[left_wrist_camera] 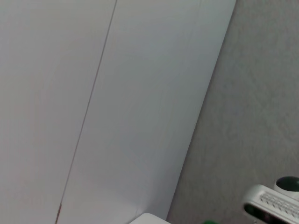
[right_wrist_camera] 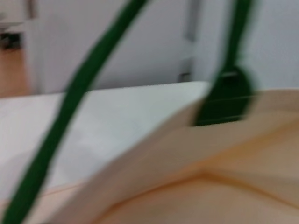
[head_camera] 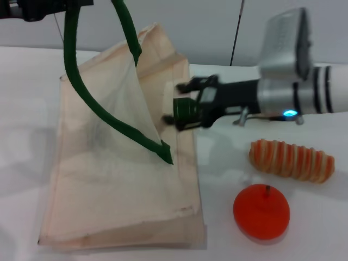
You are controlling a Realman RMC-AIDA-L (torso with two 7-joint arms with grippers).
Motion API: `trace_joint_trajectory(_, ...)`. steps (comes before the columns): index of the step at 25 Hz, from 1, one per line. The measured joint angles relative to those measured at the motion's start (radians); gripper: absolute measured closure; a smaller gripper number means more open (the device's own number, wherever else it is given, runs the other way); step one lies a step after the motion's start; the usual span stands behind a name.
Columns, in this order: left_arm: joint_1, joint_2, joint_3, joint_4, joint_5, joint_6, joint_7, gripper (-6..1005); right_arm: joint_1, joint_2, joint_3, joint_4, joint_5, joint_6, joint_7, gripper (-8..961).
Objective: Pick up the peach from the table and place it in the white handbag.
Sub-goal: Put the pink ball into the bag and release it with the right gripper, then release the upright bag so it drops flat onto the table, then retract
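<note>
While the left tool (head_camera: 32,10) sits high over the desk's (head_camera: 228,179) far left corner, with the green handles (head_camera: 81,81) rising towards it, it is clamped on them. Below it, the white handbag (head_camera: 109,185) lies across the left half of the desk, one side pulled up so the mouth gapes towards the right edge. Now to the right tool (head_camera: 175,102): it's right at that mouth, reaching in from the right edge, jaws apart, and nothing pink shows between them. The right wrist view looks straight into cream cloth and handle.

And the peach? Nowhere in sight on the bare desk, and not visible in the bag either. My call is that it is on the desk behind my right arm, though the arm hides the proof.

Further right, a striped orange-and-white bread roll (head_camera: 292,159) lies near the right edge. A red-orange fruit (head_camera: 261,211) with a stem sits towards the near edge. Both lie under the arm's way back, well apart from the bag.
</note>
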Motion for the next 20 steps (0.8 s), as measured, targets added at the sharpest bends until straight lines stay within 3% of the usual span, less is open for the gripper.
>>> trace_joint_trajectory(8,0.011,0.0,0.0,-0.002,-0.001,-0.002,0.002,853,-0.101,-0.029,0.186,-0.031,-0.007,-0.039,-0.011,59)
trace_joint_trajectory(9,0.011,-0.001,0.0,-0.002,-0.001,-0.003,0.004,853,-0.126,-0.03,0.247,-0.031,-0.004,-0.079,-0.022,59)
trace_joint_trajectory(10,0.013,-0.001,0.0,-0.001,-0.001,-0.004,0.005,853,-0.126,-0.03,0.247,-0.031,-0.004,-0.079,-0.022,59)
trace_joint_trajectory(16,0.015,-0.006,-0.001,0.0,-0.001,-0.005,0.011,853,-0.191,-0.007,0.515,-0.027,0.004,-0.109,-0.122,59)
trace_joint_trajectory(20,0.013,-0.006,-0.002,0.0,-0.004,-0.006,0.011,853,-0.213,-0.005,0.589,-0.02,0.004,-0.109,-0.136,59)
